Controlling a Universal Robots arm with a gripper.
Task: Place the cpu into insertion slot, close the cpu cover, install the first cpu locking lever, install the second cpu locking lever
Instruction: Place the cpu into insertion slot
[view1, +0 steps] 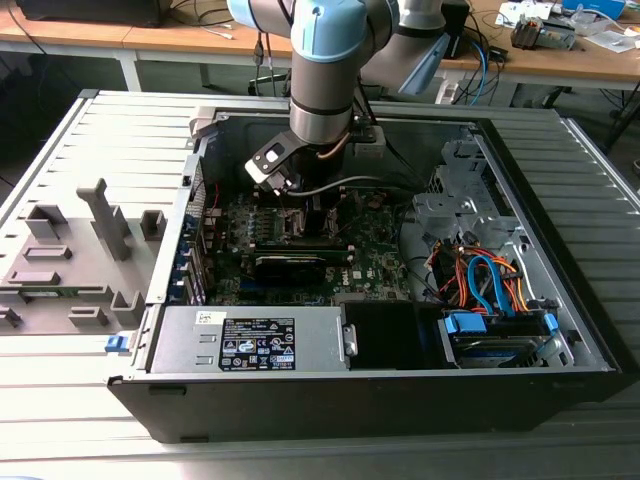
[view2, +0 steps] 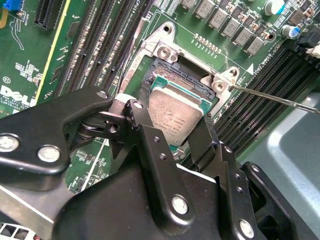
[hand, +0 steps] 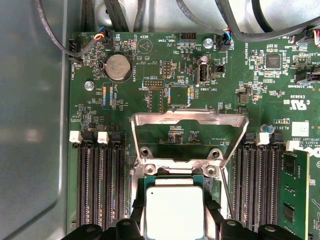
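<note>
Gripper clenched on two opposite edges of the cpu, at the open socket; cpu cover stands raised. Exterior view: gripper at 12 o'clock from the long black card.

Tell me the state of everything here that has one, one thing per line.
gripper, shut on the cpu.
cpu, held over the socket.
socket, uncovered.
cpu cover, swung open, off the socket.
locking lever, unlatched, sticking out free.
computer case, side open.
</note>
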